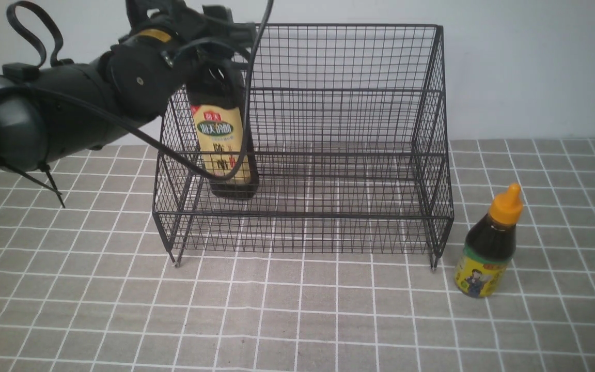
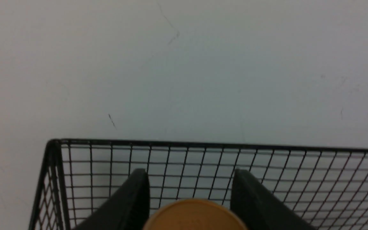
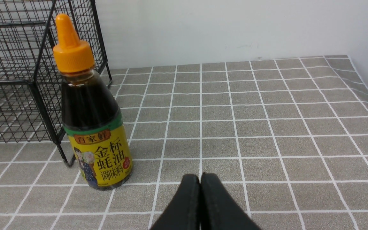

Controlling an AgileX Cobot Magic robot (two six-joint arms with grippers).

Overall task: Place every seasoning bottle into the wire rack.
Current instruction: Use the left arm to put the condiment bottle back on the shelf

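Observation:
The tall seasoning bottle (image 1: pixel 223 150), dark with a tan label, hangs upright inside the left part of the black wire rack (image 1: pixel 349 25). My left gripper (image 1: pixel 220 64) is shut on its neck from the side. In the left wrist view its gold cap (image 2: pixel 195 215) sits between the two black fingers of the left gripper (image 2: pixel 190 174), with the rack's back rim (image 2: pixel 203 144) beyond. The short seasoning bottle (image 1: pixel 489 248) with an orange pointed cap stands on the table just right of the rack. The right gripper (image 3: pixel 200 176) is shut and empty, low over the table near that short bottle (image 3: pixel 91 127).
A grey tiled cloth (image 1: pixel 297 320) covers the table. A white wall stands close behind the rack. The rack's right front foot (image 3: pixel 67 161) is beside the short bottle. The left arm's cable (image 1: pixel 184 155) loops in front of the rack's left side.

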